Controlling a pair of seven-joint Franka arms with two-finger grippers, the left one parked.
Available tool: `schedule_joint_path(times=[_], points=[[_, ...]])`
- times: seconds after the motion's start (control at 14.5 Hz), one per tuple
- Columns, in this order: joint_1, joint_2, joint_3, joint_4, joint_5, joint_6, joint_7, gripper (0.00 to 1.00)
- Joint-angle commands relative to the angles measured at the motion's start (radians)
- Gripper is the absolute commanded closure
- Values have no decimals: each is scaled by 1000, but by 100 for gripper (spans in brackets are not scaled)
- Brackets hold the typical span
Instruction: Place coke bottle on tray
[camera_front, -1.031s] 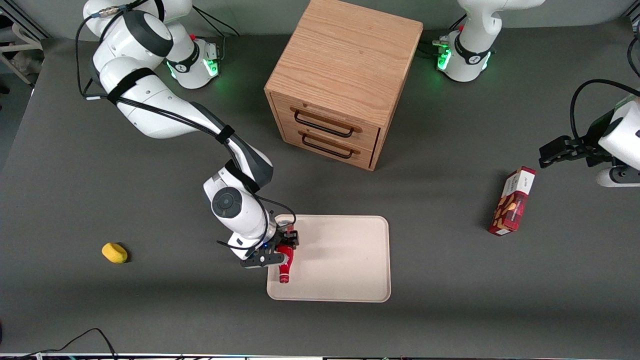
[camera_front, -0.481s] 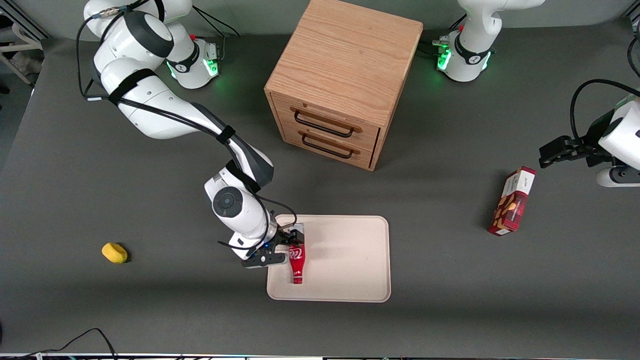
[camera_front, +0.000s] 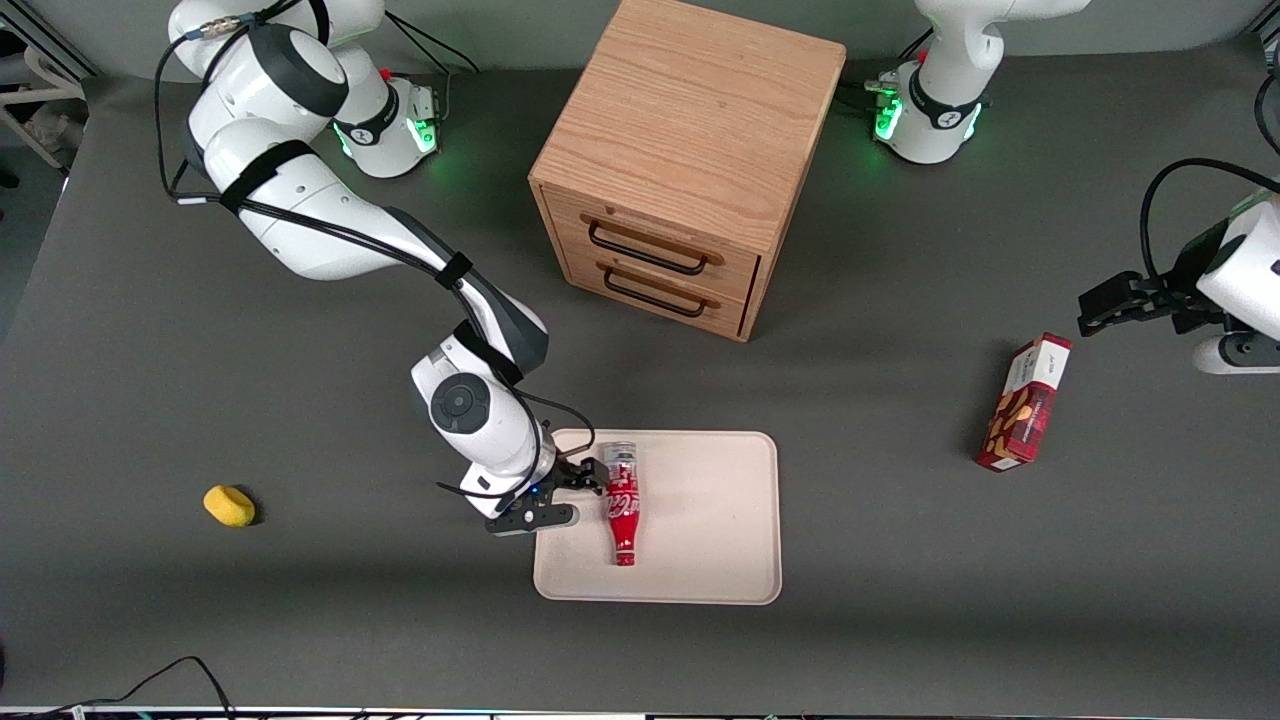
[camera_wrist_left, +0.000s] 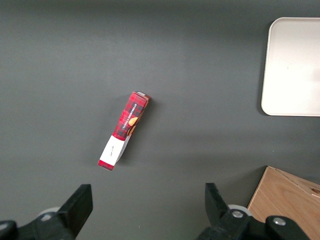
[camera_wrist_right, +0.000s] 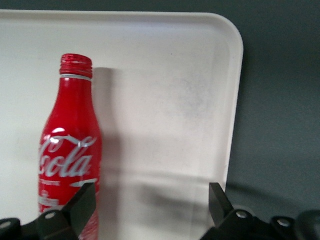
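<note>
Lying flat on the tray (camera_front: 710, 520): one bottle (camera_front: 622, 505), cap toward the front camera. Gripper (camera_front: 585, 478) beside it, jaws spread wide, holding nothing.

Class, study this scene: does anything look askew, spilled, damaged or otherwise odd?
Only the coke bottle: it lies on its side on the tray, not upright, cap toward the front camera. The open gripper is beside it. Nothing looks spilled or damaged.

High front overview; close wrist views.
</note>
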Motion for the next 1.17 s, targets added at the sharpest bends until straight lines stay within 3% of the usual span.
schedule_joint_path(times=[0.0, 0.34, 0.69, 0.83, 1.1], points=[[-5, -18, -3, -10, -22, 18, -4, 0], [-65, -202, -3, -111, -21, -57, -15, 0], [-83, -452, -3, -104, 8, -429, -18, 0], [-92, -550, -9, -82, 103, -572, -19, 0], [-96, -760, -130, -61, 309, -838, -61, 0]])
